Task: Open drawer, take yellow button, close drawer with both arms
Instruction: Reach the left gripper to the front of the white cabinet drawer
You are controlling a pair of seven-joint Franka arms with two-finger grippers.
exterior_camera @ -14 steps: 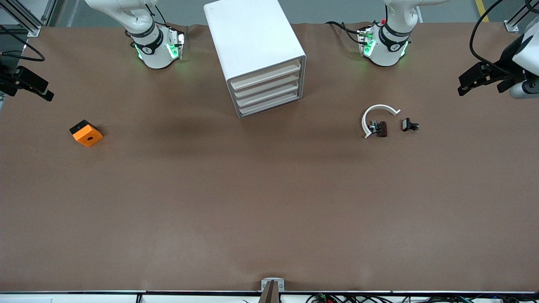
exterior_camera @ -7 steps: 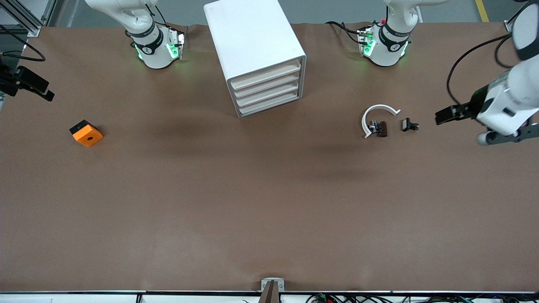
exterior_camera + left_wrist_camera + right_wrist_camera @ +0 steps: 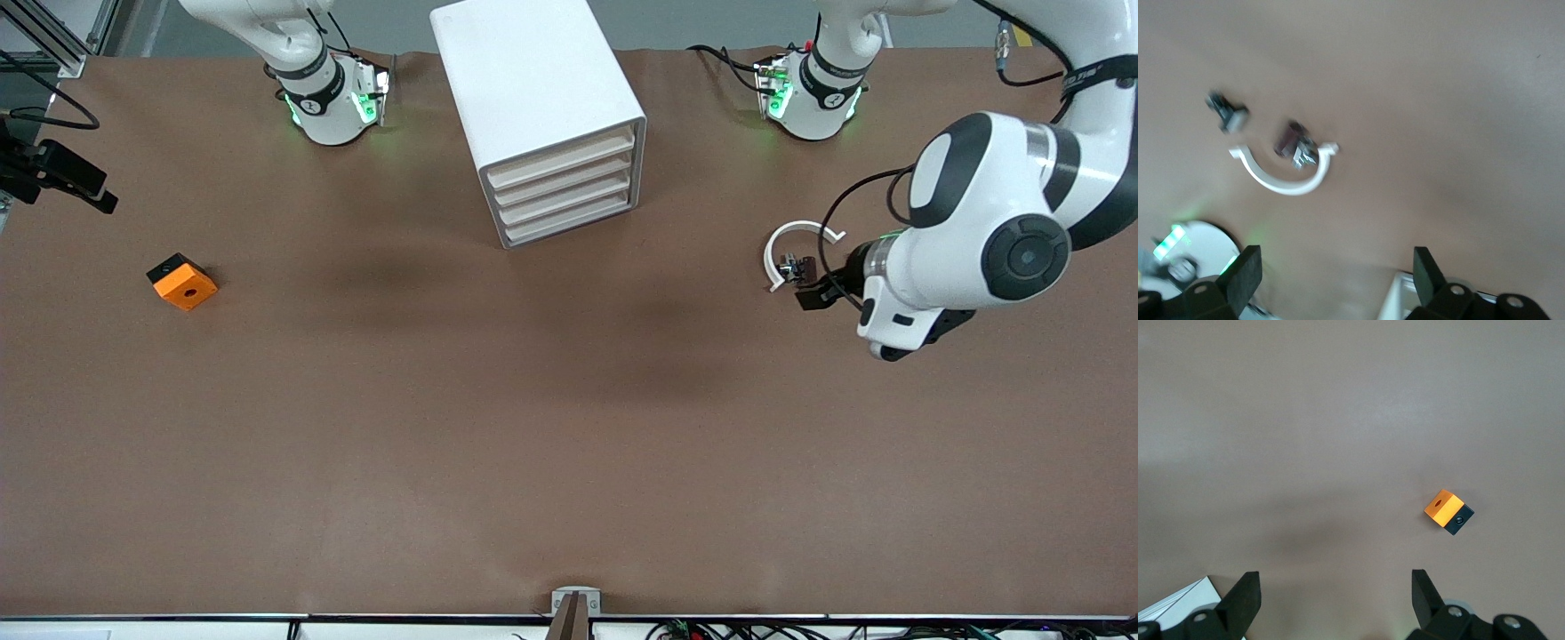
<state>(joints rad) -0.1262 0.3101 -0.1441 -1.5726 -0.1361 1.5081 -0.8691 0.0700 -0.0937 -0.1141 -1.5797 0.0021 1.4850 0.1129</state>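
My left end effector (image 3: 1331,280), fingers wide, over the clips (image 3: 797,266); my right end effector (image 3: 1331,600) waits wide; approach the closed drawers (image 3: 564,195) squarely

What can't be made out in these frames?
- The button: in no view; the four drawers of the white drawer cabinet are all shut.
- Second small black clip: blurred in the left wrist view; the left arm covers it in front view.
- Right gripper: partly cut off by the front view's edge.
- Left gripper: open over the white curved strip.
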